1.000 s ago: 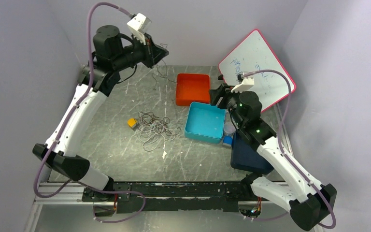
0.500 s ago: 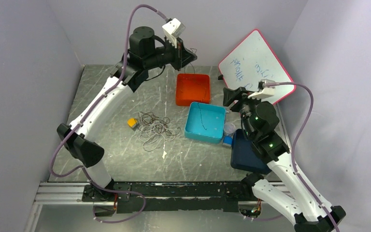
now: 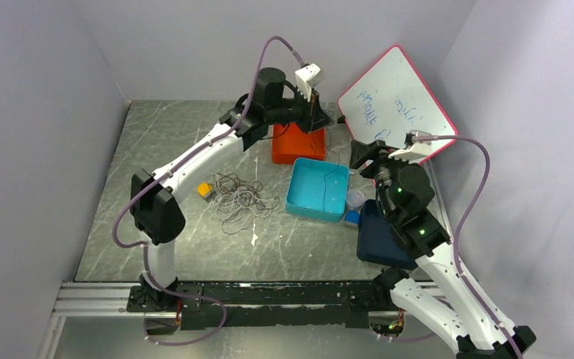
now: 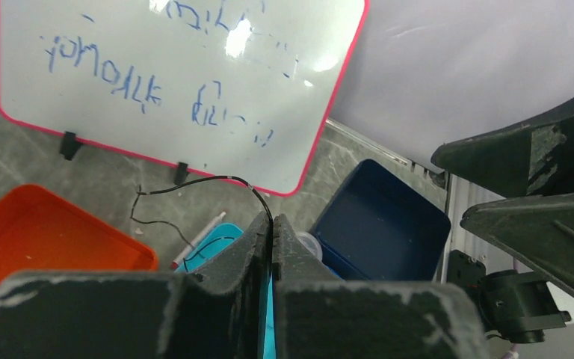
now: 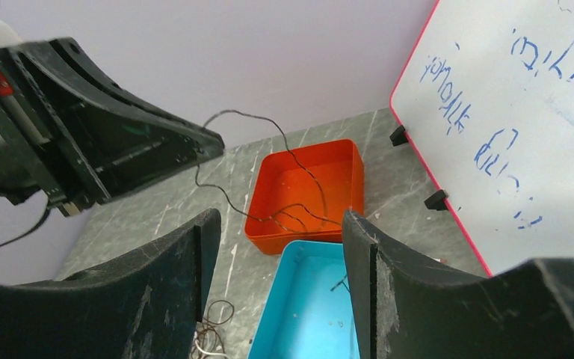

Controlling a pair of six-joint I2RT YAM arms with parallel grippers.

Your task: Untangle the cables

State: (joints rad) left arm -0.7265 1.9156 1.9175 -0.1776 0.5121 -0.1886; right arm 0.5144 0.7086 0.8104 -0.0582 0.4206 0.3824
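A tangle of thin white and dark cables [image 3: 235, 198] lies on the grey table, left of the teal tray [image 3: 299, 203]. My left gripper [image 3: 326, 120] is raised above the orange tray [image 3: 288, 153] and is shut on one thin black cable [image 4: 194, 182]. That cable arcs away from the jaws and hangs down toward the teal tray [image 4: 211, 233]. In the right wrist view the same cable [image 5: 299, 161] loops over the orange tray [image 5: 344, 161]. My right gripper [image 3: 360, 154] is open and empty, just right of the teal tray, apart from the cable.
A red-framed whiteboard [image 3: 396, 97] leans at the back right. A dark blue bin [image 3: 380, 241], a small clear cup [image 3: 355, 198] and a small blue item [image 3: 352, 218] are by the right arm. A yellow block [image 3: 205, 190] lies beside the tangle.
My left arm has swung right from the back left corner to above the orange tray, carrying the black cable away from the tangle. My right gripper has shifted slightly right.
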